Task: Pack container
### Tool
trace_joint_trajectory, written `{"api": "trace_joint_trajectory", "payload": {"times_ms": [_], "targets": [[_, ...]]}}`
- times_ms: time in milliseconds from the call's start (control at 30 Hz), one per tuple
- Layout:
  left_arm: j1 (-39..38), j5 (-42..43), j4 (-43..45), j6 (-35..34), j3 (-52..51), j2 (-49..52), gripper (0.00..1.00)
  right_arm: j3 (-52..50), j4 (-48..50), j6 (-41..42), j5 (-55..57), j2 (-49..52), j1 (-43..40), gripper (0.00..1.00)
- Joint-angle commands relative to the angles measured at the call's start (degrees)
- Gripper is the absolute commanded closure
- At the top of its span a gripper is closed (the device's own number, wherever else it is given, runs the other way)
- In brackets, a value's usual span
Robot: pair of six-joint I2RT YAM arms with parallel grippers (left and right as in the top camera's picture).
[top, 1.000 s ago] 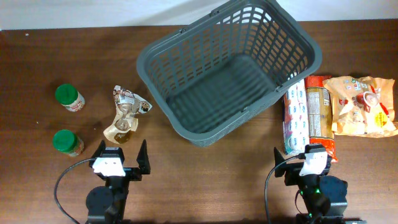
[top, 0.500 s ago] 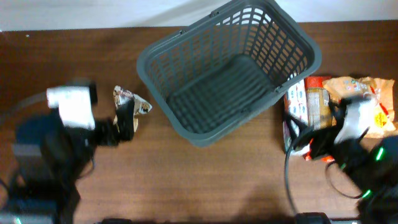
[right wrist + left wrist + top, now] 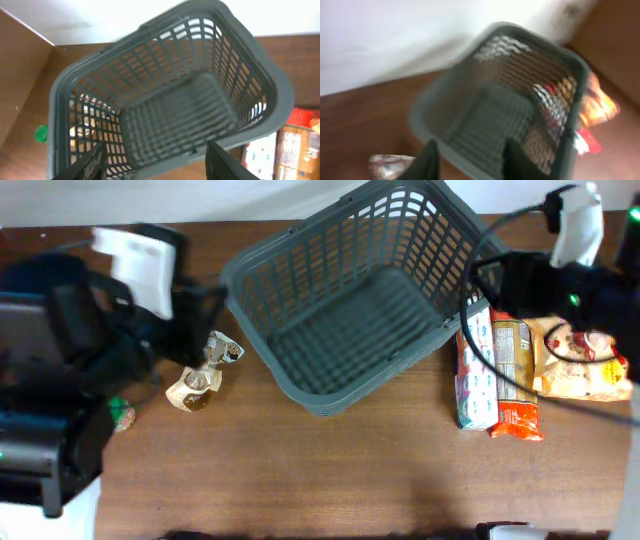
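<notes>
While container (image 3: pixel 360 320) sits just beside packets (image 3: pixel 515 370), left fingers (image 3: pixel 429 162) mostly closed, right fingers (image 3: pixel 222 161) half open.

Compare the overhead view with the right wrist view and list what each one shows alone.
Only overhead: the left arm, blurred, left of the basket. Both: the right claw, its half-open fingertips at the bottom edge of the right wrist view, the empty grey basket and the orange packet beside it.
</notes>
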Motion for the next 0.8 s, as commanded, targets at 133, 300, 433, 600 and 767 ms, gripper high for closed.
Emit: {"api": "trace_joint_trajectory", "payload": {"times_ms": [133, 300, 433, 600, 767], "targets": [[-24.22, -11.82, -14.23, 9.25, 0.57, 5.84, 0.94, 1.05, 1.62, 3.65, 6.88, 8.83, -0.24, 0.96], [-36.26, -11.13, -19.23, 9.18, 0.57, 12.76, 0.95, 1.05, 1.40, 3.63, 9.60, 14.38, -0.24, 0.96], [-42.66, -9.68, -19.47, 8.96, 0.55, 17.53, 0.95, 1.03, 0.42, 3.63, 14.34, 17.09, -0.24, 0.96], [-44.44, -12.04, -19.37, 8.98, 0.48, 22.05, 0.96, 1.03, -1.73, 3.61, 19.39, 19.50, -0.26, 0.96], [-44.06, -18.38, -18.51, 8.98, -1.60, 25.16, 0.95, 0.70, -3.67, 3.58, 19.82, 20.13, -0.24, 0.96]]}}
